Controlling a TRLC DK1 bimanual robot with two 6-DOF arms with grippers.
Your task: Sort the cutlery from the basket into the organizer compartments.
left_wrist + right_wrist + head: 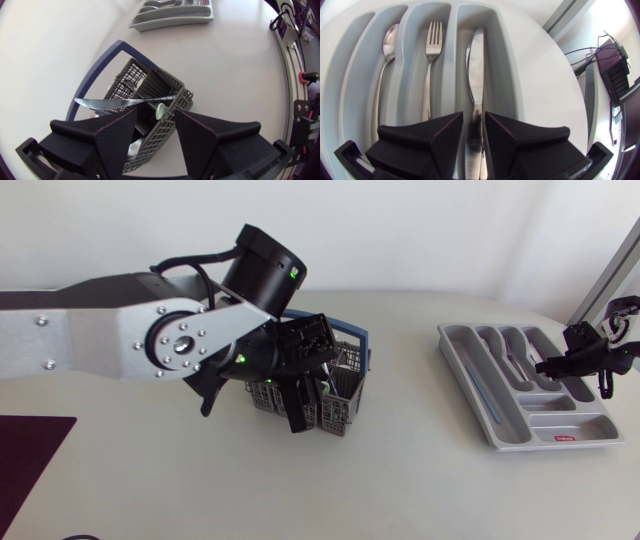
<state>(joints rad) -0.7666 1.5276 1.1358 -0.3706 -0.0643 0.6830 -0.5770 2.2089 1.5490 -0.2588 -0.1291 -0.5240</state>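
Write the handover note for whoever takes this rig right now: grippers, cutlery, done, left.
Left gripper: open, over the basket. The basket knife lies across the basket's top, just ahead of the fingertips, not held.
Right gripper: low over the organizer, astride the organizer knife. Whether it grips cannot be told.
Done: spoon, fork and organizer knife each lie in a compartment, side by side.
Left: the basket knife, plus whatever else the basket holds, which is partly hidden.

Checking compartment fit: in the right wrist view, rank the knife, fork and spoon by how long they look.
1. knife, plainly longest.
2-3. fork and spoon look alike; the right gripper hides their handle ends, so I leave them unranked.
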